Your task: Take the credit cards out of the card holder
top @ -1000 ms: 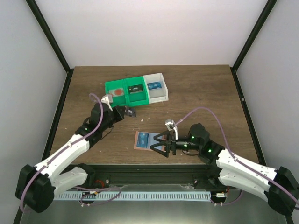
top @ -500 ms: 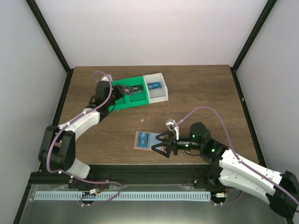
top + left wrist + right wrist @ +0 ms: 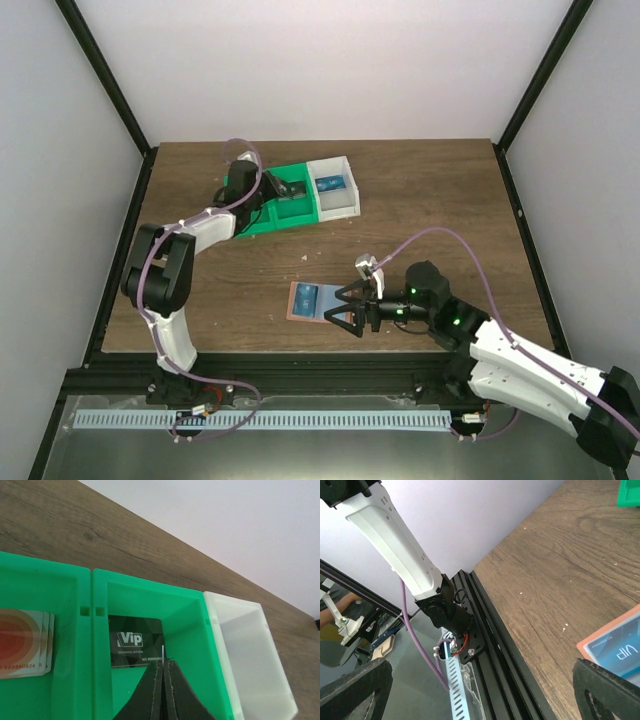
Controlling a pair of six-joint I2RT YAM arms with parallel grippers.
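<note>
- Brown wooden table (image 3: 430, 200) between pale walls, with both my arms reaching out from its near edge.
- Far left, my left pincer (image 3: 163, 662) hangs over the middle compartment of the green bin (image 3: 100, 587). Its fingers are pressed together. A thin pale sliver stands up between the tips, perhaps a card seen edge-on, but I cannot tell.
- Just beyond those tips a dark card (image 3: 136, 641) marked "Vip" stands upright in the compartment. The compartment to its left holds a small stack of orange cards (image 3: 22, 640). The white bin (image 3: 250, 650) stands against the green one on the right.
- I judge the step in hand here to be dropping a removed card at the bin. If something is pinched, the next move is to part the fingers over that compartment and then draw back clear of its walls.
- Nearer the front edge, the card holder (image 3: 308, 301) lies flat on the table with a blue card (image 3: 307, 296) on its face.
- My right pincer (image 3: 338, 307) is spread wide and holds nothing. It sits well above the table, just beside the holder's right edge and pointing at it.
- That blue card looks to me like the work left. Taking it calls for a low, shallow approach that nips the card's edge alone, since it lies flat and the light holder could slide along with it.
</note>
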